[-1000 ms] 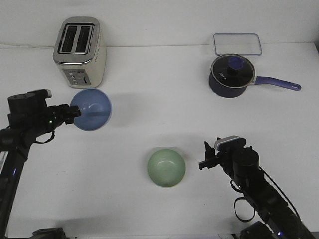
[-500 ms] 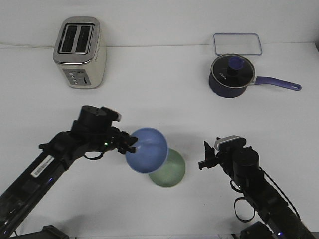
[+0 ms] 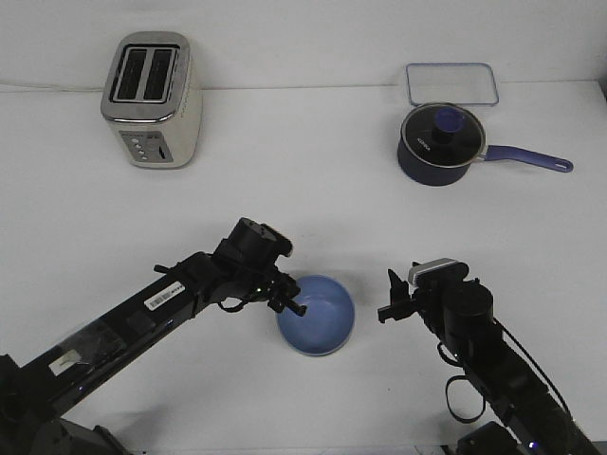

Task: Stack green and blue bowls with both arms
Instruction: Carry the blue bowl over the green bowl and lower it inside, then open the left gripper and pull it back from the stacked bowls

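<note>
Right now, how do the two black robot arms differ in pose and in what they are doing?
The left arm stretches across the table, its gripper at the rim of the light blue glossy bowl. The right arm stays back, its gripper beside that bowl, touching nothing. Both are slim, black and jointed.

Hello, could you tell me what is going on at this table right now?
The left gripper is at the far-left rim of the blue bowl, which sits where the green bowl stood a second ago; only a thin pale edge shows beneath it, so the bowls look stacked. Whether the jaws have let go is unclear. The right gripper waits beside the stack, touching nothing. The toaster and saucepan stand untouched at the back.
</note>
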Controlling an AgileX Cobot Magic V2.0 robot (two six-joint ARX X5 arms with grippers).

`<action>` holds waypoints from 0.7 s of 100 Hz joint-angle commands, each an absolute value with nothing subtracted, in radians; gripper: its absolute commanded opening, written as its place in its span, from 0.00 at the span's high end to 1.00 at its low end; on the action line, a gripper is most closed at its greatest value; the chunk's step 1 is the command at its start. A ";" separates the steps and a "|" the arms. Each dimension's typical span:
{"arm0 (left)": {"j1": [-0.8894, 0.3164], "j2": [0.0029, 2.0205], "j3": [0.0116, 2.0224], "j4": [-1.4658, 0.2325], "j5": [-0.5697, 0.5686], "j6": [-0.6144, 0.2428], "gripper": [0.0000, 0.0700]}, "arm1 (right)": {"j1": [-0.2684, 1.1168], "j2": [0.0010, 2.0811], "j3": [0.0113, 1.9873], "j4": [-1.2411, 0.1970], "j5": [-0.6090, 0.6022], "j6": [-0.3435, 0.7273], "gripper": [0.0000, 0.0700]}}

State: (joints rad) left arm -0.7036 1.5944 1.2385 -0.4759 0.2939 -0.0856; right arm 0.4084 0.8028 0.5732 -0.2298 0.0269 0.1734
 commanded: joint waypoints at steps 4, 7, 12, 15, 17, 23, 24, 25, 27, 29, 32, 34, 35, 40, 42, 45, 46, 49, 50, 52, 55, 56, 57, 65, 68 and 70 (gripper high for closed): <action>-0.714 1.610 1.250 -0.464 0.299 -0.067 0.98 | 0.412 0.805 0.575 -0.222 0.027 0.186 0.52; -0.714 1.610 1.250 -0.463 0.309 -0.067 0.97 | 0.412 0.805 0.575 -0.222 0.027 0.186 0.52; -0.714 1.610 1.250 -0.460 0.336 -0.067 0.92 | 0.412 0.805 0.575 -0.222 0.027 0.186 0.52; -0.714 1.610 1.250 -0.456 0.353 -0.068 0.83 | 0.412 0.805 0.575 -0.222 0.027 0.186 0.52; -0.714 1.610 1.250 -0.452 0.364 -0.069 0.77 | 0.412 0.805 0.575 -0.222 0.027 0.186 0.52; -0.714 1.608 1.250 -0.442 0.376 -0.074 0.59 | 0.412 0.805 0.575 -0.222 0.027 0.186 0.52; -0.714 1.607 1.250 -0.441 0.376 -0.076 0.56 | 0.412 0.805 0.575 -0.222 0.027 0.186 0.52; -0.714 1.606 1.250 -0.440 0.376 -0.078 0.54 | 0.412 0.805 0.575 -0.222 0.027 0.186 0.52; -0.713 1.604 1.250 -0.438 0.376 -0.082 0.50 | 0.412 0.805 0.575 -0.222 0.027 0.186 0.52; -0.710 1.600 1.250 -0.437 0.375 -0.084 0.47 | 0.412 0.805 0.575 -0.222 0.027 0.186 0.52; -0.706 1.594 1.250 -0.435 0.375 -0.084 0.44 | 0.412 0.805 0.575 -0.222 0.027 0.186 0.52; -0.703 1.588 1.250 -0.432 0.375 -0.087 0.44 | 0.412 0.805 0.575 -0.222 0.028 0.186 0.52; -0.701 1.585 1.250 -0.432 0.374 -0.088 0.44 | 0.412 0.805 0.575 -0.222 0.028 0.186 0.52; -0.687 1.559 1.250 -0.427 0.369 -0.087 0.44 | 0.412 0.805 0.575 -0.222 0.031 0.185 0.52; -0.680 1.544 1.250 -0.422 0.358 -0.087 0.44 | 0.411 0.805 0.575 -0.222 0.035 0.184 0.52; -0.670 1.526 1.250 -0.417 0.340 -0.087 0.44 | 0.411 0.805 0.575 -0.222 0.038 0.181 0.52; -0.666 1.518 1.250 -0.415 0.332 -0.087 0.44 | 0.411 0.805 0.575 -0.222 0.040 0.180 0.52; -0.653 1.491 1.250 -0.408 0.300 -0.087 0.44 | 0.411 0.805 0.575 -0.222 0.050 0.179 0.52; -0.648 1.482 1.250 -0.406 0.288 -0.086 0.44 | 0.411 0.805 0.575 -0.222 0.053 0.179 0.52; -0.636 1.462 1.250 -0.401 0.262 -0.083 0.44 | 0.411 0.805 0.575 -0.222 0.058 0.178 0.52; -0.618 1.431 1.250 -0.393 0.221 -0.076 0.44 | 0.411 0.805 0.575 -0.221 0.064 0.175 0.52; -0.612 1.421 1.250 -0.390 0.207 -0.072 0.44 | 0.411 0.805 0.575 -0.221 0.065 0.173 0.52; -0.606 1.410 1.250 -0.388 0.194 -0.068 0.44 | 0.411 0.804 0.575 -0.221 0.068 0.173 0.52; -0.546 1.325 1.250 -0.362 0.095 -0.037 0.44 | 0.411 0.795 0.575 -0.220 0.080 0.163 0.52; -0.521 1.294 1.250 -0.354 0.068 -0.021 0.45 | 0.411 0.788 0.575 -0.217 0.080 0.157 0.52; -0.503 1.275 1.250 -0.349 0.053 -0.010 0.45 | 0.411 0.780 0.575 -0.215 0.080 0.153 0.52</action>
State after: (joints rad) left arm -0.5297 1.3029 1.2358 -0.3569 0.0998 -0.0616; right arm 0.4065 0.7963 0.5732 -0.2298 0.0757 0.1696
